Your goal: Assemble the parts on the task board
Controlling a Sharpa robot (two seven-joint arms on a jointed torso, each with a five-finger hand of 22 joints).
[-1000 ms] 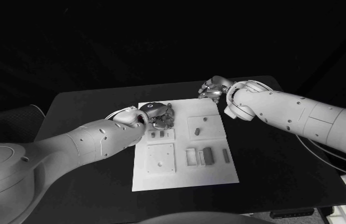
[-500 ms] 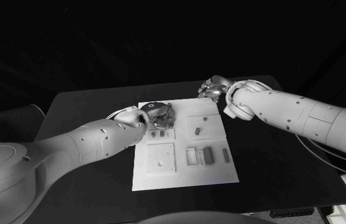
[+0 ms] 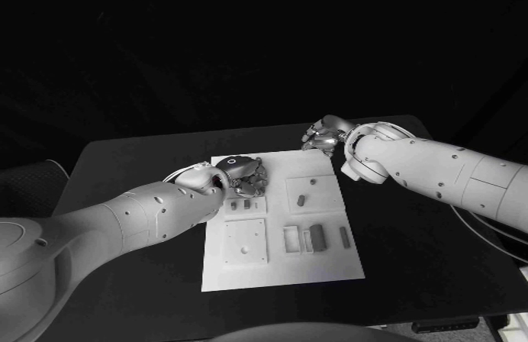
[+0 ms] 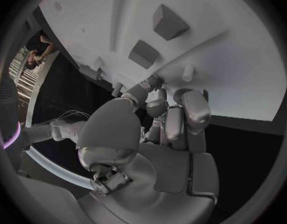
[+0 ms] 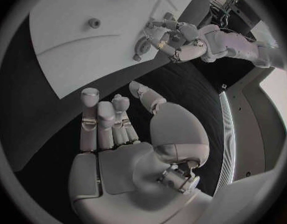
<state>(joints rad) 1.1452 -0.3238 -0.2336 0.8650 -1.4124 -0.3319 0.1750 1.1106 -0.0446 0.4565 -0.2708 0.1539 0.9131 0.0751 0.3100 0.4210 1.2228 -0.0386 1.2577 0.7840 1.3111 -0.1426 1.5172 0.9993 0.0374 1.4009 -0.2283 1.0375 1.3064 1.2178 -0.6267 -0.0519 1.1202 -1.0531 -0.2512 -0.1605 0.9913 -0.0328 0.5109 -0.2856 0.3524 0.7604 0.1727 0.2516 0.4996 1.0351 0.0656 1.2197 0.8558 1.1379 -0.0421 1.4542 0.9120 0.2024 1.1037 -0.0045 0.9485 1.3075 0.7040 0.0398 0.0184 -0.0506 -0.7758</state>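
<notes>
1. Board first: the flat white rectangular task board lies in the middle of the black table, its long side running away from the robot.
2. On the board's near half sits a square raised white plate, and just to its right stand an open white frame, a dark grey upright block and a slim grey bar, close together in a row.
3. Farther up, a second square white plate carries a small dark oblong peg near its middle.
4. To the left of that plate, small grey pieces stand on a small white plate, right under the left hand.
5. The silver left hand rests over the board's far left part, fingers curled downward and bunched against the board; in the left wrist view the fingertips press close to a small pale peg, but I cannot tell whether anything is actually pinched between them.
6. The same wrist view shows two dark grey blocks standing up from the white surface beyond the fingers.
7. Farthest off, the silver right hand hovers at the board's far right corner, over the black table just off the edge; its fingers stand loosely apart, holding nothing.
</notes>
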